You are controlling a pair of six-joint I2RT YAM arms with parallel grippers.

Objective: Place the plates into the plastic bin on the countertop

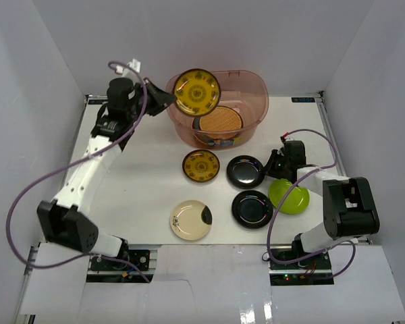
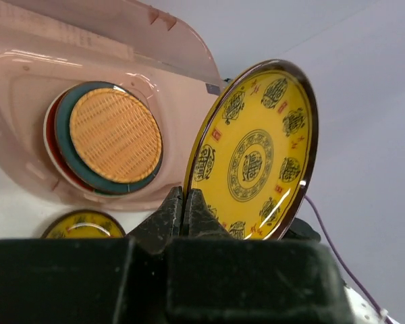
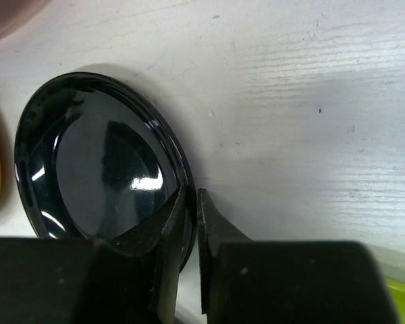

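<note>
The left hand [image 1: 163, 100] is clamped on the lower rim of a yellow plate [image 1: 197, 92], holding it up on edge over the far-left rim of the bin [image 1: 260, 115]. Gripping the thin rim is probably the only way two narrow fingers can lift a flat dish, and that grip is why it hangs tilted rather than level. In the left wrist view the bin's floor already carries a stack, with a woven plate [image 2: 115, 135] on top of a blue-grey one and a red one beneath it. The held plate looks ready to go down onto them.

The right hand [image 3: 191, 202] sits low on the table [image 1: 142, 175] at the right edge of the far black plate [image 3: 94, 162]. Its fingers are nearly together, one on each side of the rim, and seem to pinch it while the plate lies flat.

Four more plates wait on the table near the bin's front: a second yellow plate [image 1: 201, 165], a near black plate [image 1: 252, 208], a green plate [image 1: 289, 196] and a cream plate [image 1: 191, 220].
</note>
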